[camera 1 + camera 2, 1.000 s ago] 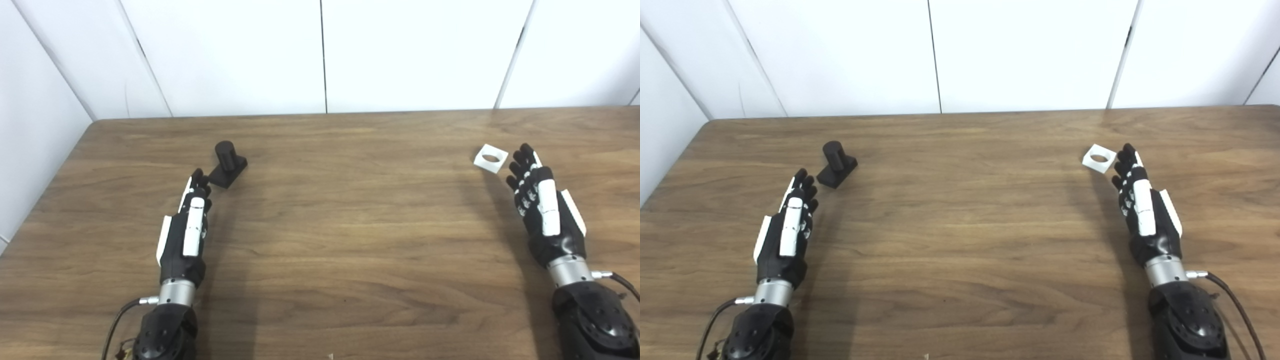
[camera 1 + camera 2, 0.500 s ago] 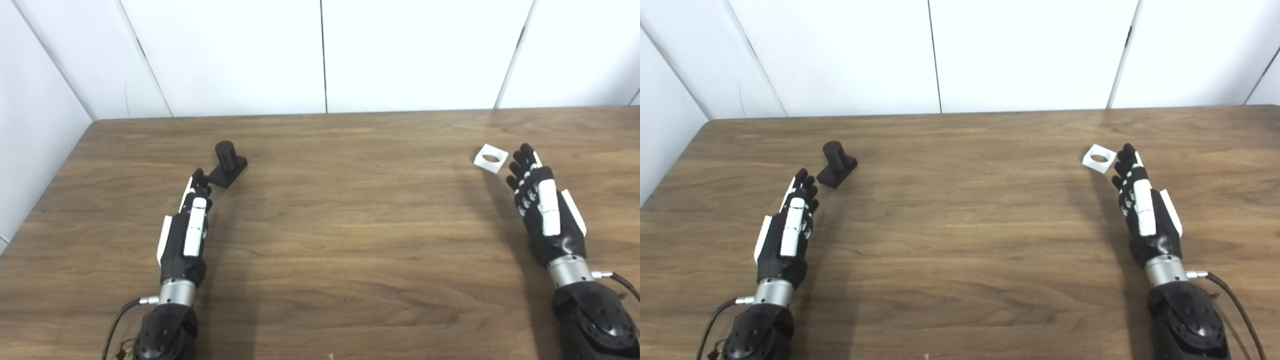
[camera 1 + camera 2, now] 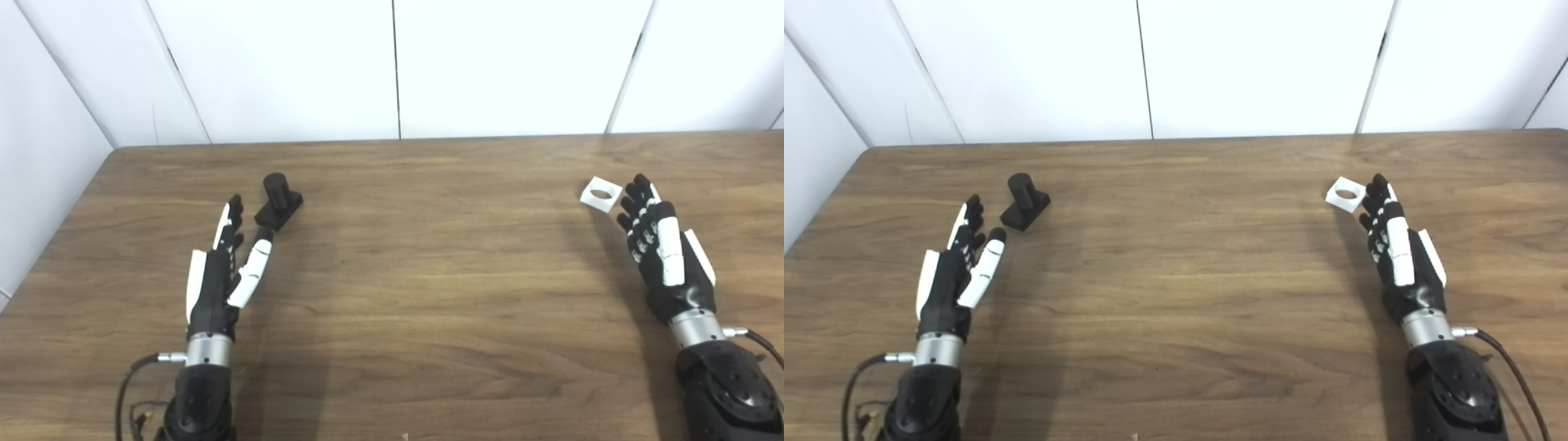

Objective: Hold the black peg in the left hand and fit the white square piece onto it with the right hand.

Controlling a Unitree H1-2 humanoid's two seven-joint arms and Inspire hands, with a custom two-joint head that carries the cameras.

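white wall panels stand behind a wood table [image 3: 429,257] that fills most of both views. toward the far left of the table sits the black peg [image 3: 278,200], a short upright cylinder on a flat square base, resting on the wood with nothing holding it. the left hand [image 3: 223,272] lies just in front of the peg, palm turned inward, fingers stretched forward and spread, the thumb [image 3: 253,269] angled out toward the right. the hand is wide and holds nothing; the thumb tip is close to the peg's base, and from the left eye view i cannot tell whether it touches, though in the right eye view a sliver of table shows between them. a cable [image 3: 131,376] loops out from the left wrist.

on the far right side lies the white piece [image 3: 601,194], a flat square with a round hole through its middle, flat on the table and well apart from the peg. the right hand [image 3: 661,251] rests just in front and right of it, fingers extended together and pointing toward the far edge, fingertips [image 3: 631,191] just beside the piece's near right corner. this hand is also open and grips nothing; whether the fingertips touch the piece cannot be told.
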